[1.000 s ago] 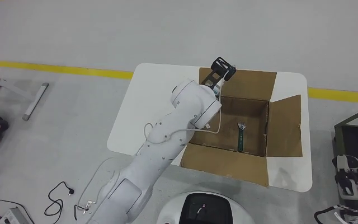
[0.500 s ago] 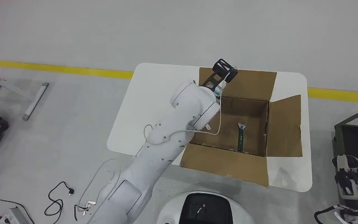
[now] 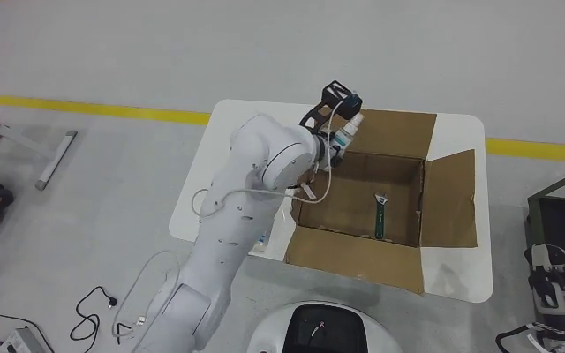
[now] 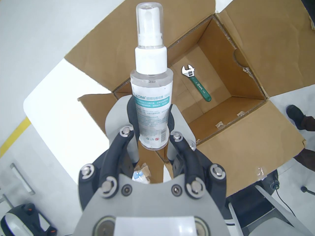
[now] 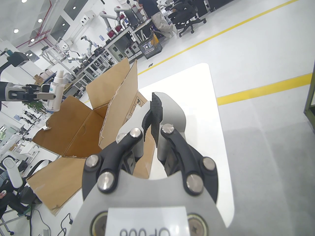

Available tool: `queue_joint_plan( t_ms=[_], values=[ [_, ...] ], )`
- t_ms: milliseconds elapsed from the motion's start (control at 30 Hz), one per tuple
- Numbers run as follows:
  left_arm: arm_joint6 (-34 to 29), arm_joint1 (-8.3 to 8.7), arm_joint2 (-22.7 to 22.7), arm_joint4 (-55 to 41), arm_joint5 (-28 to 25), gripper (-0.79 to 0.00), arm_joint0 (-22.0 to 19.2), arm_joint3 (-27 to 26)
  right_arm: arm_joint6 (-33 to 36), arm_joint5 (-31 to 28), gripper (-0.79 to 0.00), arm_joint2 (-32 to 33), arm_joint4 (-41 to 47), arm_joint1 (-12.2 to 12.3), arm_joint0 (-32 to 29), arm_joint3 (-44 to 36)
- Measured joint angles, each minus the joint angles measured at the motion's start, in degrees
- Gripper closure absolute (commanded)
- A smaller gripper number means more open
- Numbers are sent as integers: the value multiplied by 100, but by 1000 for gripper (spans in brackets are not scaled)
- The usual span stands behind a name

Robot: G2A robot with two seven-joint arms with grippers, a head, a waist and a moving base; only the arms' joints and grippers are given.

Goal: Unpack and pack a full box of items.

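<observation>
one spray bottle stood upright in the left hand, whose fingers pinched its labelled lower body. it hung above the far left corner of the open box, near where flap meets wall. the right hand was pressed together on nothing, with the surface and the box beyond it.

judged step: unpacking the bottle. the grip was low and the bottle tall, so the carry should be slow and upright. it should pass clear of the raised flap before any descent and end on bare surface well apart from the box.

the left wrist view gave the pinch itself and a green wrench lying on the box floor. the right wrist view, side on, gave the bottle's height clear of the flaps, which the top view left unjudged.
</observation>
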Motion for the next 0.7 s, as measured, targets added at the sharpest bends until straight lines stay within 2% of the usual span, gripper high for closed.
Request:
queue_joint_plan(
  t_ms=[167,500,700],
  values=[
    [0,308,-364,43,73,0,87,-66,0,0,0,0,0,0,0,0],
    [0,834,-638,150,234,0,166,-87,0,0,0,0,0,0,0,0],
    [0,1140,-654,239,363,0,315,137,0,0,0,0,0,0,0,0]
  ],
)
